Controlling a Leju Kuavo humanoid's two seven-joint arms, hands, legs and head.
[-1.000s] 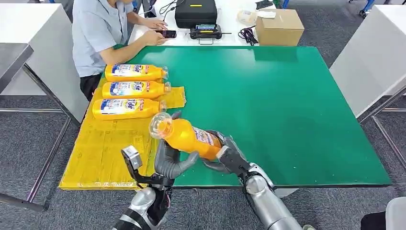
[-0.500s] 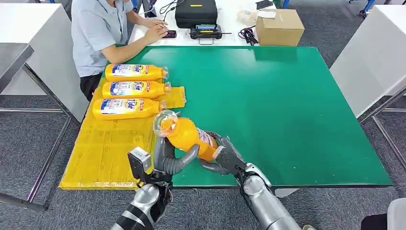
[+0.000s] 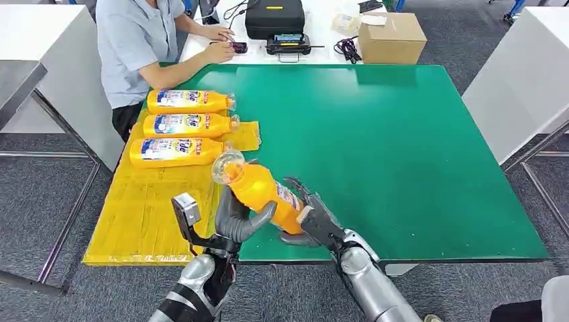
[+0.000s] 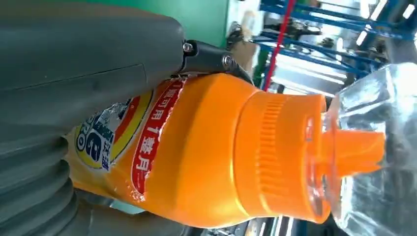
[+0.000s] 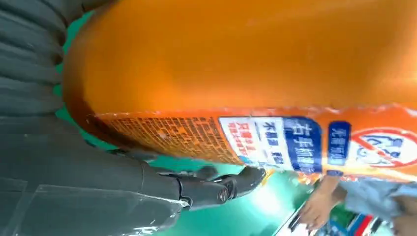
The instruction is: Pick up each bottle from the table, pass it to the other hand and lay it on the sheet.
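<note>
Bottles: three [image 3: 180,125] on sheet [image 3: 144,208], one [image 3: 263,192] gripped by left hand [image 3: 236,218], right hand [image 3: 310,216] fingers spread.

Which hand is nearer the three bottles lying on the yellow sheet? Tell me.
Left. The left hand grips the raised bottle beside the sheet, just below the three bottles. The right hand is farther out over the green table.

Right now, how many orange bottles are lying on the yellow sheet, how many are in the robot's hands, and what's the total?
Orange bottles lying on the yellow sheet: 3 (far, middle, near)
Orange bottles held up at the handover: 1, the held bottle, gripped by the left hand, with the right hand against its base
Total: 4
</note>
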